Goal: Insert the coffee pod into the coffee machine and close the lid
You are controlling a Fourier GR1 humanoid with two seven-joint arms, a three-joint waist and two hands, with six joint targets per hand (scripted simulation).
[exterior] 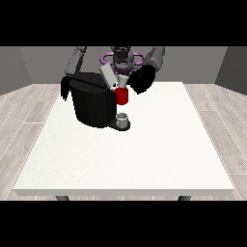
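a boxy black coffee machine [94,103] sits near the white table's [144,159] far left edge, its flat lid [107,75] raised, a small grey cylindrical thing [123,117] on its base. hand at the view's right [142,79] hovers beside a red thing at the machine [122,97]; fingers unclear. hand at the view's left [64,88] hangs behind the machine, fingers unclear.

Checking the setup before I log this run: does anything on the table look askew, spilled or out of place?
Nothing looks spilled or damaged. The coffee machine stands upright near the table's far edge, its grey lid tilted up and open. A red thing at the machine sits above a grey cup on the base.
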